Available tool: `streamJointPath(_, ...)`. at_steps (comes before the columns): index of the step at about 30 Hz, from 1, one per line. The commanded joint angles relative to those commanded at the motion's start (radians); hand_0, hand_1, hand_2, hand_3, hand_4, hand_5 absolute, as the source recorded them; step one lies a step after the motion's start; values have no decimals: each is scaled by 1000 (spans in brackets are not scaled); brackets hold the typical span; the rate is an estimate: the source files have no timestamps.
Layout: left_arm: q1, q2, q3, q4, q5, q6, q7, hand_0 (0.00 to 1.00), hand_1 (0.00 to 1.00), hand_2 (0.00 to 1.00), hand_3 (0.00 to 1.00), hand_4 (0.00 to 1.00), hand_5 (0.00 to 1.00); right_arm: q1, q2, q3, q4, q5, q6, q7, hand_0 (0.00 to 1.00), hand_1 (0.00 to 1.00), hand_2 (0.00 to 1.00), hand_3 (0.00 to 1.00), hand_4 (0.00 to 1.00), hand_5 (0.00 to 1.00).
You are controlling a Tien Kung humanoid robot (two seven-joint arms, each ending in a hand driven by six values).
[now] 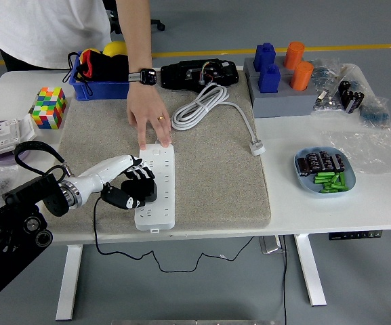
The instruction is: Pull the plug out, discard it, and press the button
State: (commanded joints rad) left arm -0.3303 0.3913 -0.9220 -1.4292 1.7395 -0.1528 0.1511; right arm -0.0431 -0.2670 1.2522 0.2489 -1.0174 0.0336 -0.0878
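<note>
plug (135, 191): seated at strip's (156, 196) left edge, about mid-length; strip's long axis runs near-to-far
left hand (133, 181): fingers clamped on plug
person's hand (149, 120): pinning strip's far end

Smooth white plastic power strip (157, 187) lies on a rough, matt grey felt mat (215, 169).

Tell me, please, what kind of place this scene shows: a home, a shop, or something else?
Probably a robotics lab or test workshop. A white height-adjustable table stands on a grey floor with a yellow line, a robot's left hand works at a white power strip, and trays of parts sit around.
</note>
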Motion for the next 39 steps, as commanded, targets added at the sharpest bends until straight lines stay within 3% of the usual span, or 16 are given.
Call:
streamJointPath(12,-16,-15,14,24,-11,36,-20,379,332,328,533,807,2,-1,1,1,0,1,-1,1,728,680,661,641,741,582)
streamJointPath(13,-16,-15,14,26,-13,40,-23,364,283,292,495,717,2,-1,1,1,0,0,-1,1,728,680,660,640,741,583)
streamJointPath(27,-36,-8,-37,2,-54,38,-41,353,275,291,515,724,2,-1,1,1,0,0,-1,2,728,679,659,642,741,582)
streamJointPath(32,-55,-20,-84,64,-88,49,-61,351,278,292,515,725,2,0,2,2,0,1,-1,2,728,679,659,642,741,582)
streamJointPath(39,-93,-61,-122,218,-35,118,-100,358,278,292,514,724,2,-1,3,0,-1,3,-1,2,728,679,659,641,741,582)
